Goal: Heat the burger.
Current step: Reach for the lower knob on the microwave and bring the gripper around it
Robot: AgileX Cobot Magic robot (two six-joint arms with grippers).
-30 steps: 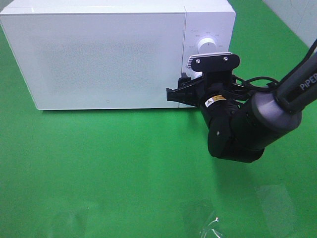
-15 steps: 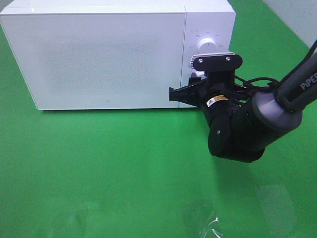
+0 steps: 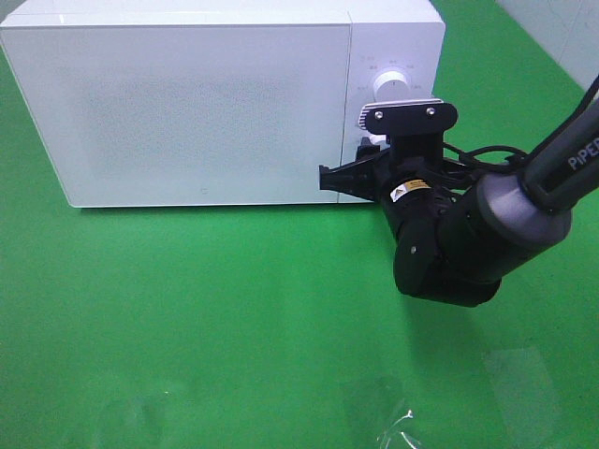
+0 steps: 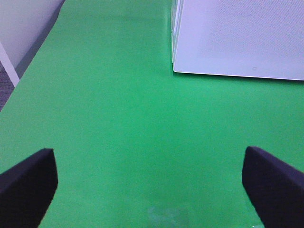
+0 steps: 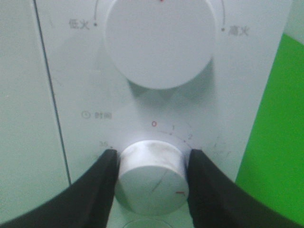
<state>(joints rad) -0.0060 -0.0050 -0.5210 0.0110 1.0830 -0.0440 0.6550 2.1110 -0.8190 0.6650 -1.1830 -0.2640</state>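
Green mat [image 3: 234, 309], one station: right gripper [image 5: 152, 159] is clamped on the timer knob [image 5: 149, 183] of the white microwave [image 3: 206, 103], door shut; left gripper [image 4: 149, 178] is spread wide, empty. The burger is not seen, presumed inside; judged light, soft, crushable, best gripped gently across the bun sides.

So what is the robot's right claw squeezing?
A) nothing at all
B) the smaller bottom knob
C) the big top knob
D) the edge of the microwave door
B: in the right wrist view the right gripper has a black finger pressed against each side of the smaller bottom knob, while the big top knob is untouched.
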